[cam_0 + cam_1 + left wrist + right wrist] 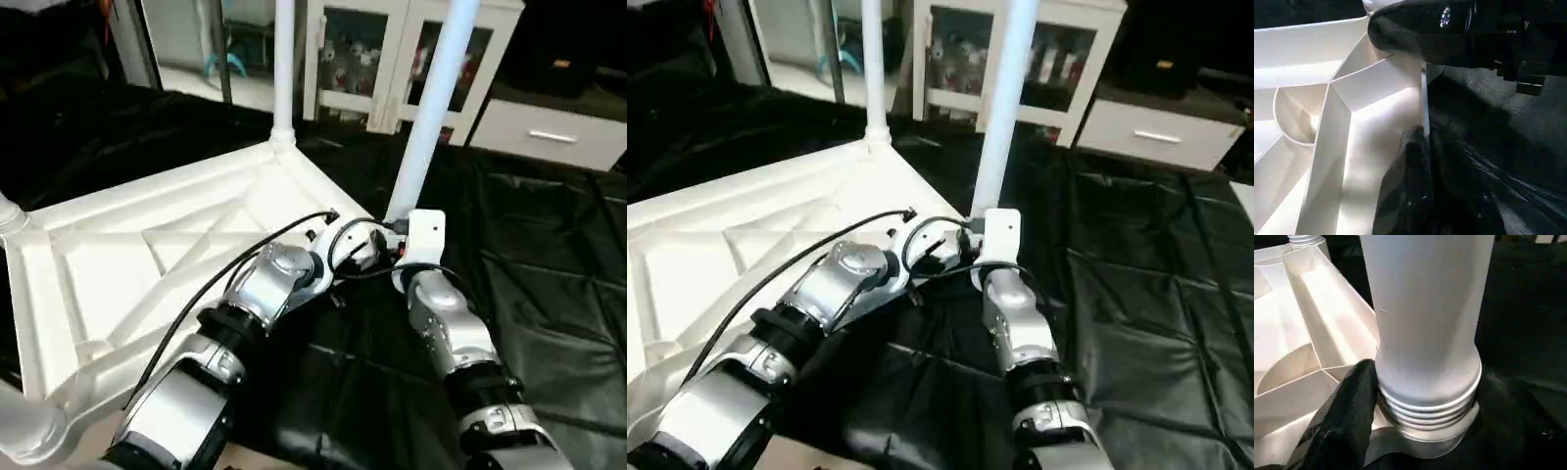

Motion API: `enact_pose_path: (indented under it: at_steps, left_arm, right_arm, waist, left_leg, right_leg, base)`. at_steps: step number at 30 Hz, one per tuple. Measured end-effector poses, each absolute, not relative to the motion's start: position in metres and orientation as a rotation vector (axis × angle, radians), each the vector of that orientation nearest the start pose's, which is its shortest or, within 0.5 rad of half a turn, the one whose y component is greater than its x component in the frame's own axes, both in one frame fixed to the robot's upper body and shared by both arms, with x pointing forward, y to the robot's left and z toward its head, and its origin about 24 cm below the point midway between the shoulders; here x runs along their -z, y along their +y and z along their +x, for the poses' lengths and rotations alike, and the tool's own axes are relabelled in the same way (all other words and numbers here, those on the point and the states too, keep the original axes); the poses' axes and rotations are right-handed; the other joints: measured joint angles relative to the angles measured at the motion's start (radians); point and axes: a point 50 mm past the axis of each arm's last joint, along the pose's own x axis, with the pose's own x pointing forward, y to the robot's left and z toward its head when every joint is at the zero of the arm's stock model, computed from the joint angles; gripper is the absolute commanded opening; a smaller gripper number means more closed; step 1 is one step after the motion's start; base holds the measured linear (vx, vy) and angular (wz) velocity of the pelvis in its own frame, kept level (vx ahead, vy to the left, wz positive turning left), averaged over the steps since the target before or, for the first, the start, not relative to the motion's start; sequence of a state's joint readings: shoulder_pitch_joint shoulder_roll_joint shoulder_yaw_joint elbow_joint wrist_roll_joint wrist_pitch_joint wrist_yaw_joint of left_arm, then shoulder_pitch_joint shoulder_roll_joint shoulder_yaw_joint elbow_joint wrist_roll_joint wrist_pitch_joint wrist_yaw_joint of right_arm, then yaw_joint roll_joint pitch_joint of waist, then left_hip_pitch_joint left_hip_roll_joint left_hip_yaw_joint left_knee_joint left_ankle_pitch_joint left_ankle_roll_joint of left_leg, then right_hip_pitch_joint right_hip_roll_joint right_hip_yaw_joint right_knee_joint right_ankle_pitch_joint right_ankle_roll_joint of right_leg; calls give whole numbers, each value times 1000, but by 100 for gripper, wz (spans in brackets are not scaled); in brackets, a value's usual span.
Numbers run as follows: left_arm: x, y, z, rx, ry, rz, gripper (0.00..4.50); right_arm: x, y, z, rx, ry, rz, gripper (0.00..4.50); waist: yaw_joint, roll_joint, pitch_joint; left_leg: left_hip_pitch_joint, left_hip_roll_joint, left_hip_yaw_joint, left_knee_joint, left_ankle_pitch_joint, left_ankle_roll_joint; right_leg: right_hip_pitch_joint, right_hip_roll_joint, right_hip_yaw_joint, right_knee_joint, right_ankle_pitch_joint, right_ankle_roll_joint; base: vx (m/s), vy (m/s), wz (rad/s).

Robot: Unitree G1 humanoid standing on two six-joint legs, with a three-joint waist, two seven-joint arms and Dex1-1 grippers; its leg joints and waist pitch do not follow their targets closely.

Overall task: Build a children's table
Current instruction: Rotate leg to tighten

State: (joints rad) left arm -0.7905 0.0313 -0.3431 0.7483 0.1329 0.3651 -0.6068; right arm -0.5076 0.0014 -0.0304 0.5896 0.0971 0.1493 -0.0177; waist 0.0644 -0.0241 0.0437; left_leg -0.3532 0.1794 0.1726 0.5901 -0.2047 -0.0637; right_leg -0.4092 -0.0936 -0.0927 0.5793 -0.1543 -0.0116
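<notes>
The tabletop (147, 264) lies underside up on the black-covered bench (549, 284), at its left side, with one leg (284, 69) upright in the far corner socket. A second leg (1425, 318) stands in the corner socket nearest the bench's middle, threads showing; the right gripper (1420, 426) holds it, a finger on each side. The left gripper (1422, 147), jaws closed, pinches the tabletop's edge wall beside that socket.
</notes>
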Motion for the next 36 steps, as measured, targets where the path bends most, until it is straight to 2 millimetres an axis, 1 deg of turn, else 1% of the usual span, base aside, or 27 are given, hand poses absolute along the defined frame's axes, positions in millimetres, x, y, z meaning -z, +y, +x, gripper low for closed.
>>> enact_pose_path:
  at_steps: [2,5,6,8,10,11,12,14,16,18,21,25,26,32,35,36]
  left_arm:
    - [-57,34,347,922,453,437,0]
    - [-57,38,348,914,453,439,0]
    - [-56,39,348,916,455,439,0]
    - [-57,44,346,954,461,447,0]
    - [-57,49,343,993,464,448,0]
    - [-57,50,342,1013,466,456,0]
    - [-58,52,338,1054,471,470,0]
    - [-58,56,333,1108,481,473,0]
    - [-59,61,329,1159,495,479,0]
    - [-58,70,322,1238,504,483,0]
    - [-58,84,312,1335,546,484,0]
    - [-59,91,305,1417,588,511,0]
    - [-59,91,304,1424,593,517,0]
    - [-60,92,303,1430,599,532,0]
    - [-61,93,302,1433,604,537,0]
    - [-61,94,302,1433,608,538,0]
  right_arm:
    - [-34,-119,339,-83,242,42,346]
    - [-39,-120,340,-101,191,-3,359]
    - [-40,-122,340,-106,180,-13,374]
    - [-45,-133,339,-123,160,-40,388]
    - [-49,-138,338,-170,156,-58,413]
    - [-51,-141,338,-187,156,-66,413]
    - [-53,-147,337,-242,165,-77,431]
    - [-57,-154,336,-322,181,-86,445]
    - [-59,-164,331,-450,208,-90,445]
    - [-59,-173,318,-615,236,-88,445]
    - [-58,-180,298,-839,299,-116,445]
    - [-56,-180,286,-1001,372,-131,445]
    - [-56,-180,285,-1020,383,-136,445]
    - [-53,-179,281,-1071,451,-160,445]
    - [-52,-180,280,-1084,479,-200,445]
    - [-52,-179,281,-1088,486,-212,420]
  waist:
    - [3,0,0]
    - [4,0,0]
    - [3,0,0]
    - [4,-1,1]
    - [3,-1,1]
    - [3,-1,1]
    - [4,0,1]
    - [11,0,1]
    - [22,0,1]
    - [26,1,1]
    - [26,1,1]
    - [26,1,1]
    - [26,1,1]
    - [24,1,1]
    - [24,1,1]
    - [24,1,1]
  left_leg:
    - [-3,0,0,0,0,0]
    - [-4,0,1,1,1,1]
    - [-4,0,1,1,1,1]
    - [-3,1,1,1,1,1]
    - [-3,1,1,1,1,0]
    - [-3,1,1,1,1,0]
    - [-3,1,1,1,1,0]
    - [-3,1,1,1,1,0]
    - [-2,2,2,2,0,-1]
    - [0,2,2,1,0,-2]
    - [3,2,2,1,-1,-2]
    - [5,2,2,1,-2,-5]
    - [6,3,2,1,-2,-5]
    - [5,3,2,2,0,-5]
    - [4,3,2,2,0,-5]
    - [4,4,2,2,0,-5]
  right_leg:
    - [-3,0,0,0,0,0]
    - [-4,0,0,1,0,0]
    - [-4,0,0,1,1,0]
    - [-4,0,0,1,1,0]
    - [-4,0,0,2,1,0]
    - [-4,0,0,2,1,0]
    - [-4,0,0,2,1,0]
    - [-3,0,0,2,1,0]
    - [-2,0,0,2,1,0]
    - [0,0,0,1,1,0]
    - [3,0,0,0,1,0]
    - [9,0,0,0,0,0]
    - [9,0,0,0,0,0]
    - [9,0,1,0,0,0]
    - [9,0,1,0,0,0]
    - [9,0,1,0,0,1]
  base:
    - [0,0,0]
    - [0,0,0]
    - [0,0,0]
    - [0,0,0]
    - [0,0,0]
    - [0,0,0]
    - [0,0,0]
    - [0,0,0]
    - [0,0,0]
    - [0,0,0]
    - [0,0,0]
    - [0,0,0]
    - [0,0,0]
    - [0,0,0]
    - [0,0,0]
    - [0,0,0]
